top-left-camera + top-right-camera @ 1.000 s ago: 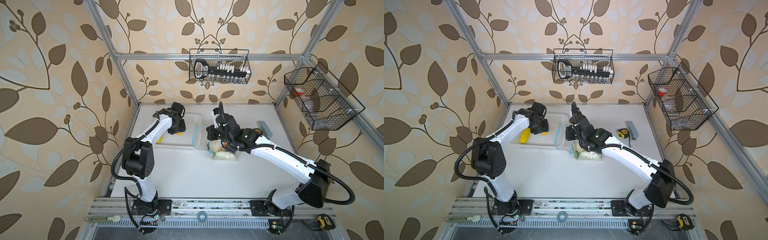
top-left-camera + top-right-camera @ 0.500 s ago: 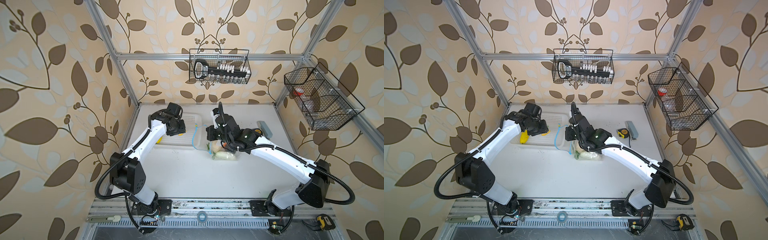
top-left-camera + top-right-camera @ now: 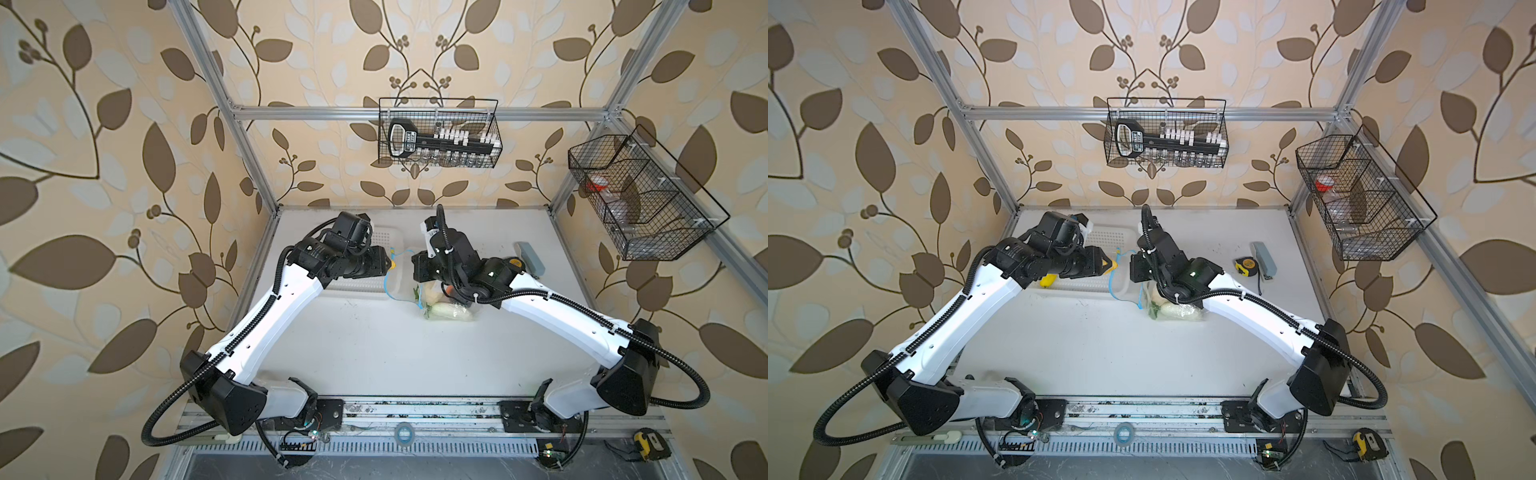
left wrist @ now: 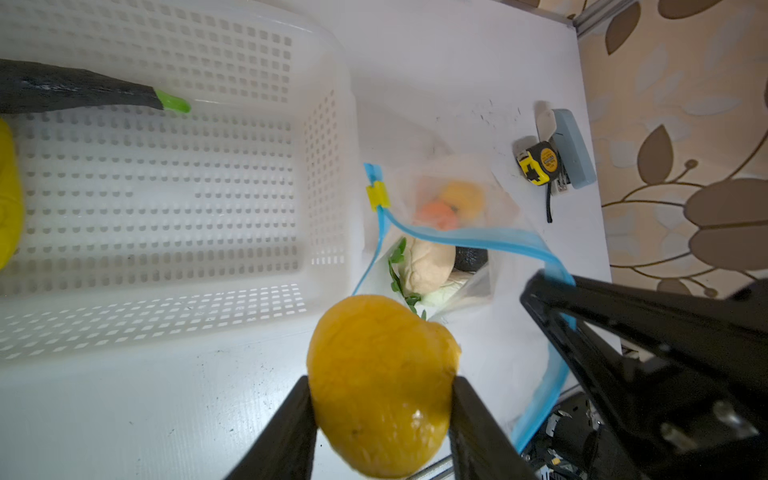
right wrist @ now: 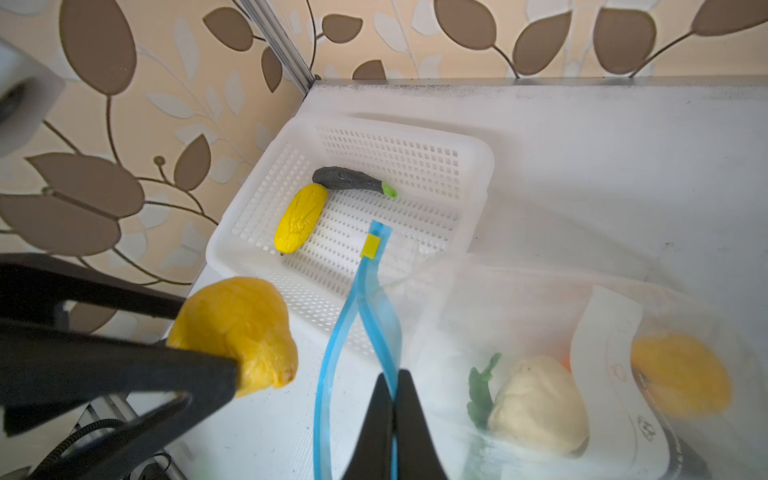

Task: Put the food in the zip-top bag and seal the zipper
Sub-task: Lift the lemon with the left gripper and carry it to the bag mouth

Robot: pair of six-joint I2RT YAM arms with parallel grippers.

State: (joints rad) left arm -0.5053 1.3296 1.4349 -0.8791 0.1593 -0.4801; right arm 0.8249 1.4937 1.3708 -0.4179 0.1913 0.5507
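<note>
My left gripper (image 4: 380, 380) is shut on a yellow lemon (image 4: 380, 382) and hangs just short of the bag's mouth, beside the white basket's corner; in both top views it points right (image 3: 388, 262) (image 3: 1108, 262). The clear zip-top bag (image 5: 519, 307) lies on the table with its mouth gaping. My right gripper (image 5: 392, 376) is shut on one lip of the blue zipper (image 5: 374, 299), lifting it. Cauliflower (image 5: 536, 407), a green leaf (image 5: 480, 390) and an orange-yellow fruit (image 5: 681, 374) lie inside the bag. Yellow corn (image 5: 300, 218) and a dark eggplant (image 5: 349, 178) lie in the basket.
The white perforated basket (image 5: 478, 166) stands at the back left, its corner against the bag's mouth. A yellow tape measure (image 3: 1244, 266) and a grey-blue box (image 3: 1266, 257) lie to the right of the right arm. Two black wire baskets hang on the walls.
My left arm has swung out of the basket and to the right with the lemon, up to the bag's mouth. The right arm has held still on the zipper.
</note>
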